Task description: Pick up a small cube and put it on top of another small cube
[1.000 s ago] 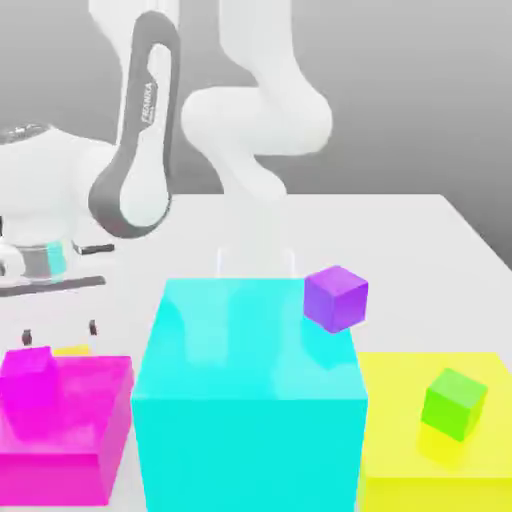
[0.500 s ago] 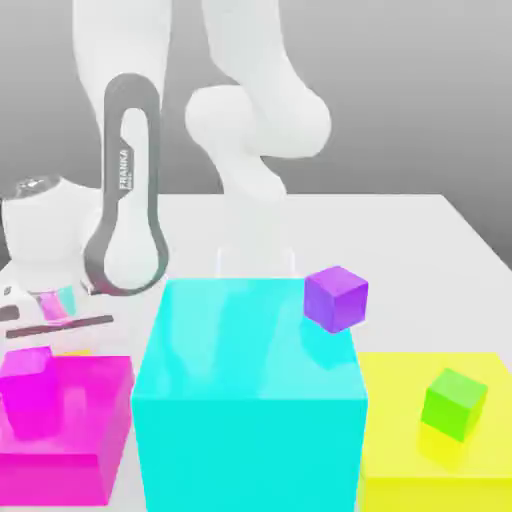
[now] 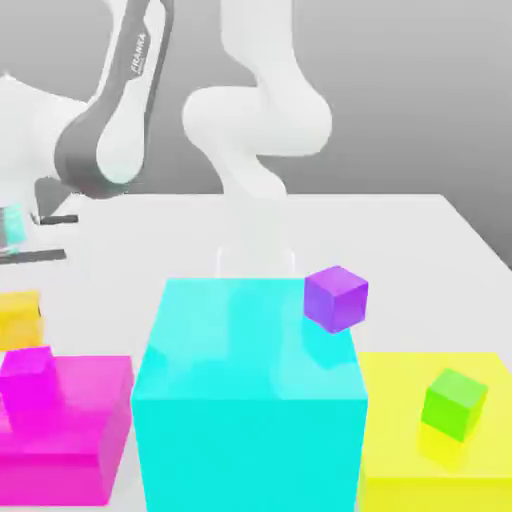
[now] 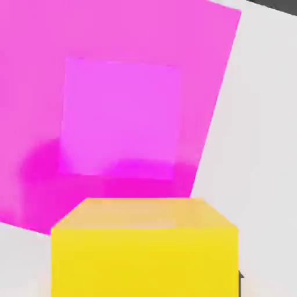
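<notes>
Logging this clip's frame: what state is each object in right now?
Yellow cube: lifted off the table, above the magenta block's far side.
Magenta cube: resting on the magenta block.
Purple cube: on the cyan block, at its far corner.
Green cube: resting on the yellow block.
Gripper: carrying the yellow cube.
</notes>
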You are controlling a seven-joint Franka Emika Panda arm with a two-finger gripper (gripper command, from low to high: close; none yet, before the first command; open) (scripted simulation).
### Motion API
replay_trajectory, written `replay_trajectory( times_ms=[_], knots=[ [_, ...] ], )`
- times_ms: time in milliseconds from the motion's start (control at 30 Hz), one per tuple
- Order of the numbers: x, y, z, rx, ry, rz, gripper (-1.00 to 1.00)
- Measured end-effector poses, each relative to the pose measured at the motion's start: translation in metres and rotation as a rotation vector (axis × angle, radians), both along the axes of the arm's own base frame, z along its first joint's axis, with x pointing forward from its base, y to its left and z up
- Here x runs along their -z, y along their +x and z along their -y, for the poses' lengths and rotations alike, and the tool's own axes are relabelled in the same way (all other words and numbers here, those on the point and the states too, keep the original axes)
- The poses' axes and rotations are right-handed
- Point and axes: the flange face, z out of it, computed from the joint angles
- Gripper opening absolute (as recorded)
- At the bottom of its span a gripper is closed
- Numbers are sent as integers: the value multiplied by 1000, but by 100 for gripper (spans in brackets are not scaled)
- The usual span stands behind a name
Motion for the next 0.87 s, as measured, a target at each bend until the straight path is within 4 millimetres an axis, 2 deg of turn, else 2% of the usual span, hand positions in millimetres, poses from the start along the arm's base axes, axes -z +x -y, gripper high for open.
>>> replay_trajectory(
  times_ms=[133, 200, 267, 400, 467, 533, 567, 600, 733, 767, 867],
  knots=[
    [-44, 60, -91, -80, -12, 73, -100],
    [-56, 79, -150, -142, -5, 86, -100],
    [-63, 89, -210, -208, 5, 89, -100],
    [-74, 85, -326, -336, 25, 88, -100],
    [-74, 71, -384, -410, 35, 74, -100],
    [-71, 47, -447, -499, 43, 48, -100],
    [-59, 34, -467, -545, 43, 11, -100],
    [-43, 24, -474, -578, 41, -34, -100],
    [25, 15, -476, -611, 37, -98, -100],
    [39, 14, -475, -611, 37, -101, 100],
    [39, 14, -475, -611, 37, -101, 100]
  ],
)
